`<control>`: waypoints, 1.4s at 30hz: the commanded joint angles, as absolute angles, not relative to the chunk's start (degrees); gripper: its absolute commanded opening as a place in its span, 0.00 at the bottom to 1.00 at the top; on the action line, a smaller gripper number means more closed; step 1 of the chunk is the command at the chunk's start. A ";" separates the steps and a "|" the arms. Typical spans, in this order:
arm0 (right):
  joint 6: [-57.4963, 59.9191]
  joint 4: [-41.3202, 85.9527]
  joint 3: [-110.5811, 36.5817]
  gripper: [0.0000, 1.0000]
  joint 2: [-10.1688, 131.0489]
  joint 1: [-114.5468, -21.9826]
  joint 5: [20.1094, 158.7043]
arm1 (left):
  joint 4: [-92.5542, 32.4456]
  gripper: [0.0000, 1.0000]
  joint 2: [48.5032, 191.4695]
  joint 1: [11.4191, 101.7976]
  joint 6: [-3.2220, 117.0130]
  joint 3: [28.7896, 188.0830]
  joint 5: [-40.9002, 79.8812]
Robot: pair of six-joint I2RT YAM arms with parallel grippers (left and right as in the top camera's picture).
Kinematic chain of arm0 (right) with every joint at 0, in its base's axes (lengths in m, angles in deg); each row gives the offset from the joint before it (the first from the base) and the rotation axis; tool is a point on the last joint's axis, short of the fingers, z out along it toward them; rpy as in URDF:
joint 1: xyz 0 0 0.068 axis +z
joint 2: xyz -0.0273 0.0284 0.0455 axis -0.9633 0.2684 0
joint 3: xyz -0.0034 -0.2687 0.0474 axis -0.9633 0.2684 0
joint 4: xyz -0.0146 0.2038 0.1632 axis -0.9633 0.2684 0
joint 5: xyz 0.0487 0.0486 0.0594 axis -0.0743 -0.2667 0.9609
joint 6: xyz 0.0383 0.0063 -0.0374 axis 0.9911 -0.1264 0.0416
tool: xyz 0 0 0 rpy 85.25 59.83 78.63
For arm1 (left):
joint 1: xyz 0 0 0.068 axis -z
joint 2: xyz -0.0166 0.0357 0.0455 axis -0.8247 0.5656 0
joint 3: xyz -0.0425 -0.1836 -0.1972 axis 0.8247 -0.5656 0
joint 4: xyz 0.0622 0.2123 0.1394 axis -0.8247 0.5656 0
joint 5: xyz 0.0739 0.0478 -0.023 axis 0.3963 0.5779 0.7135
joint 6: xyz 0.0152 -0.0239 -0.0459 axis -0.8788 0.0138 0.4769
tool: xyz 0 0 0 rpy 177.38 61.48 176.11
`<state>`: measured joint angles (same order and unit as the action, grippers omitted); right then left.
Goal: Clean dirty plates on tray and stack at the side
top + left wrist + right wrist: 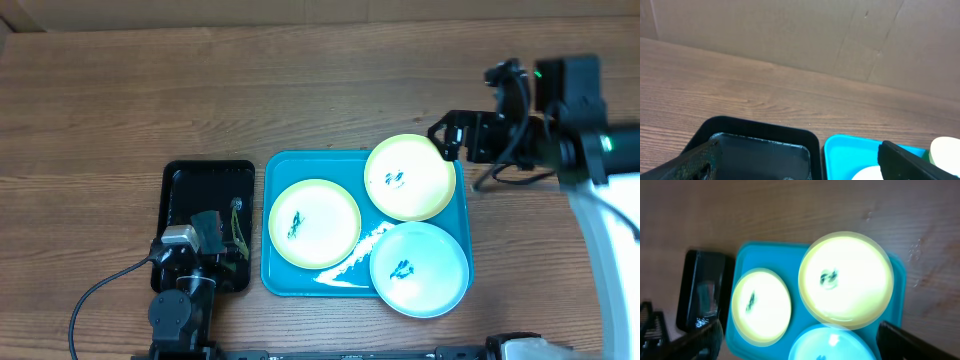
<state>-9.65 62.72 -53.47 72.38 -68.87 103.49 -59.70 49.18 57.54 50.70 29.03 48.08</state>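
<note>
The cyan tray (285, 168) holds three dirty plates, each with a dark smudge. One yellow-green plate (314, 223) lies at the left, one yellow-green plate (410, 177) at the upper right, and a light blue plate (419, 268) at the lower right. My right gripper (450, 135) hovers open and empty above the upper-right plate's far edge. Its wrist view (805, 340) looks down on the tray (770, 255), both yellow-green plates (846, 280) (761, 306) and the blue plate (832, 342). My left gripper (213, 232) is open and empty over the black tray (208, 178). Its fingers (800, 167) are spread wide.
The black tray (765, 137) sits just left of the cyan tray (850, 150). It holds a small yellow-green item (238, 238). White glare shines on the cyan tray between the plates. Bare wooden table surrounds both trays. A cardboard wall stands behind the table.
</note>
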 commanded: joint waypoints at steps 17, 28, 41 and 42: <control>-9.48 67.31 -57.64 1.00 82.48 -46.72 103.80 | -59.79 1.00 48.59 57.08 50.90 28.83 47.25; -5.48 64.14 -57.38 1.00 83.25 -45.83 103.65 | -59.79 1.00 48.59 57.08 50.90 28.83 47.25; -0.10 55.75 -43.07 1.00 84.21 -45.50 99.87 | -59.79 1.00 48.59 57.08 50.90 28.83 47.25; 0.51 54.74 -41.82 1.00 84.21 -45.50 99.87 | -59.79 0.99 48.59 57.08 50.90 28.83 47.25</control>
